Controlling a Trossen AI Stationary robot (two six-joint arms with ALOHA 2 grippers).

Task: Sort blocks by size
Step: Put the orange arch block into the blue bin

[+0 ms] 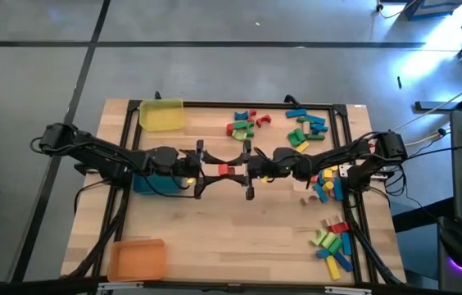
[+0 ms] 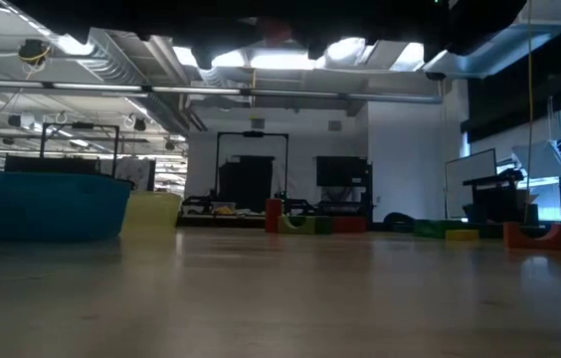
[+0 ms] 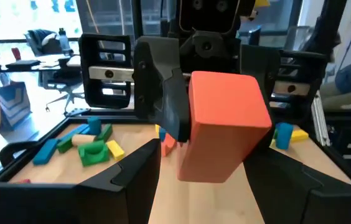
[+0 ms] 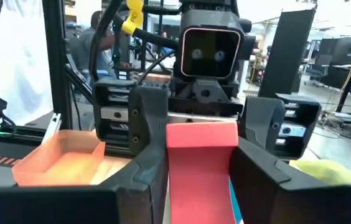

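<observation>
A red block (image 1: 224, 170) hangs above the middle of the table between my two grippers, which face each other. My right gripper (image 1: 237, 170) comes from the table's right and is shut on it. My left gripper (image 1: 212, 170) comes from the left and stands open, its fingers (image 3: 129, 177) on either side of the block's free end (image 3: 210, 158); whether they touch it, I cannot tell. Other blocks lie in loose groups at the far side (image 1: 246, 124) (image 1: 306, 129), at the right (image 1: 326, 184) and at the near right (image 1: 333, 246). My right gripper pinches the red block between its two fingers, on two opposite side faces (image 4: 174, 168). The fingers (image 3: 170, 106) lie level and come from the table's right, along the block. The block sticks out toward my left gripper, roughly level and lifted clear of the table.
A yellow tray (image 1: 161, 115) stands at the far left, a blue tray (image 1: 151, 183) under my left arm, an orange tray (image 1: 137, 260) at the near left corner. A black frame (image 1: 215, 105) runs round the tabletop. Bare wood lies below the grippers.
</observation>
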